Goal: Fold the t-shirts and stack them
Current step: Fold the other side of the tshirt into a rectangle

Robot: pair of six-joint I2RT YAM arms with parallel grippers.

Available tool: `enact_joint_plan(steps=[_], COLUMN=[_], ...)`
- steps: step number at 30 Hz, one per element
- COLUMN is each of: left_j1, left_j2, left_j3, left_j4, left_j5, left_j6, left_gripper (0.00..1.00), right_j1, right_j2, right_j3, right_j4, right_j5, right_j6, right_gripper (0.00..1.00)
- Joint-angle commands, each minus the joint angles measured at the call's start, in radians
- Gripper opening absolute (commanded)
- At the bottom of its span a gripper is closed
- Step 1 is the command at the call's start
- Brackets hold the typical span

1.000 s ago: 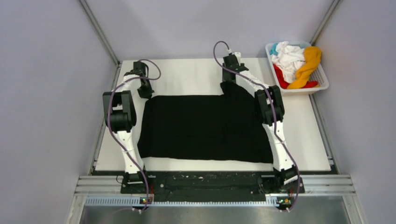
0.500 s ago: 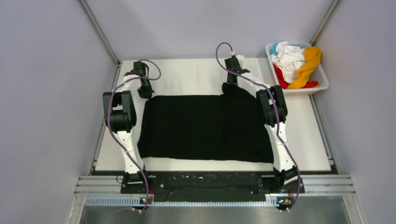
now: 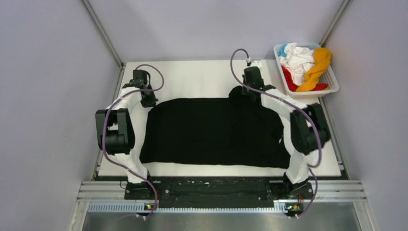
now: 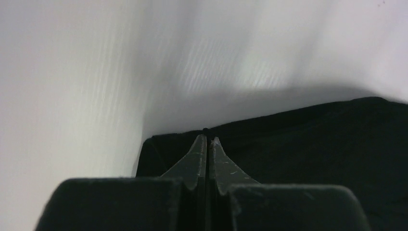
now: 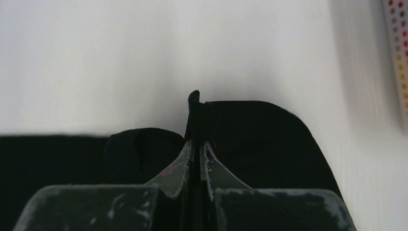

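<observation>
A black t-shirt point(image 3: 211, 132) lies spread flat across the white table point(image 3: 192, 77). My left gripper point(image 3: 149, 101) is at its far left corner; in the left wrist view the gripper point(image 4: 208, 139) is shut with the black hem point(image 4: 288, 144) pinched between its tips. My right gripper point(image 3: 244, 94) is at the far right corner, where the cloth is bunched up. In the right wrist view that gripper point(image 5: 196, 143) is shut on a raised fold of the black t-shirt point(image 5: 260, 134). White point(image 3: 298, 57), orange-yellow point(image 3: 316, 67), red point(image 3: 290, 79) and light blue point(image 3: 283, 49) t-shirts lie heaped in a basket.
The white slatted basket point(image 3: 332, 85) stands at the table's far right corner, close to the right wrist; its side point(image 5: 399, 57) shows at the edge of the right wrist view. Grey walls enclose the table at the back and on both sides.
My right gripper has shut on the shirt's far right corner and risen. Both arms' elbows have swung outward. The left gripper stays shut at the far left corner.
</observation>
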Motion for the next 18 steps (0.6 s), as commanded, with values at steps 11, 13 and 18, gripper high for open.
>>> enact_joint_plan(steps=[11, 13, 18], left_j1=[-0.033, -0.032, -0.031], left_j2=[-0.518, -0.587, -0.690], left_j3=[-0.372, -0.431, -0.547], left_j4=[0.094, 0.107, 0.189], left_j5=[-0.144, -0.174, -0.178], left_j6=[-0.123, -0.147, -0.149], left_gripper=[0.00, 0.00, 0.00], right_j1=[0.135, 0.137, 0.144], right_j2=[-0.780, -0.854, -0.969], right_j3=[-0.465, -0.520, -0.604], right_j4=[-0.121, -0.147, -0.203], right_j5=[-0.019, -0.039, -0.077], right_j6=[0.015, 0.028, 0.055], right_gripper=[0.00, 0.00, 0.00])
